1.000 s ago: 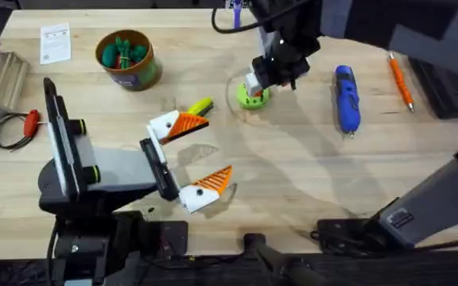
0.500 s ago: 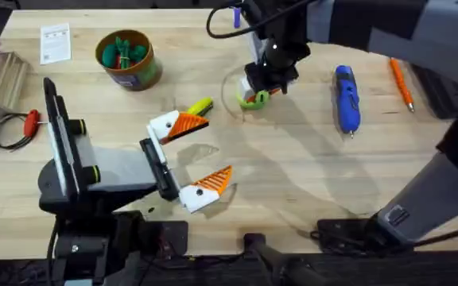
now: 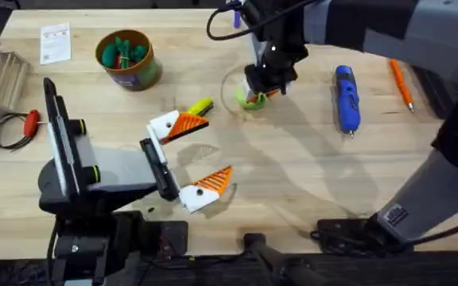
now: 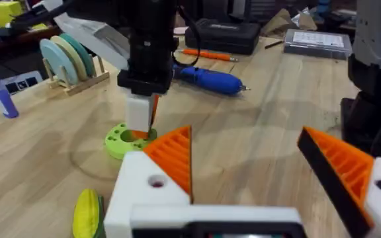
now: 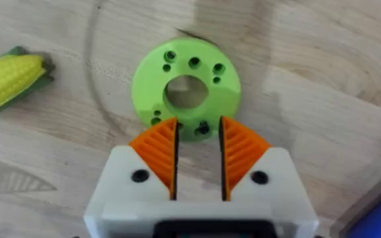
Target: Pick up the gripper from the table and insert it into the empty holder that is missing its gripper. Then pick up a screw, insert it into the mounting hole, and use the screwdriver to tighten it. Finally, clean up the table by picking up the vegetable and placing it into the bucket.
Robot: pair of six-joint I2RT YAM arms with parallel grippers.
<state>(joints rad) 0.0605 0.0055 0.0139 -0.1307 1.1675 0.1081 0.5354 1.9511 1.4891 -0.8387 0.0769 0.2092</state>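
My right gripper (image 5: 199, 149), jaws nearly closed and seemingly empty over the flat green holed disc (image 5: 186, 90), may miss the tiny screw.

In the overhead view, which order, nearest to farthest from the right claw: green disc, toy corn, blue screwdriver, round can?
1. Flat green disc with holes, directly under the right claw.
2. Blue cylindrical screwdriver, to the claw's right.
3. Yellow toy corn, to its left; almost equal with the screwdriver.
4. Round orange-rimmed can, far left.
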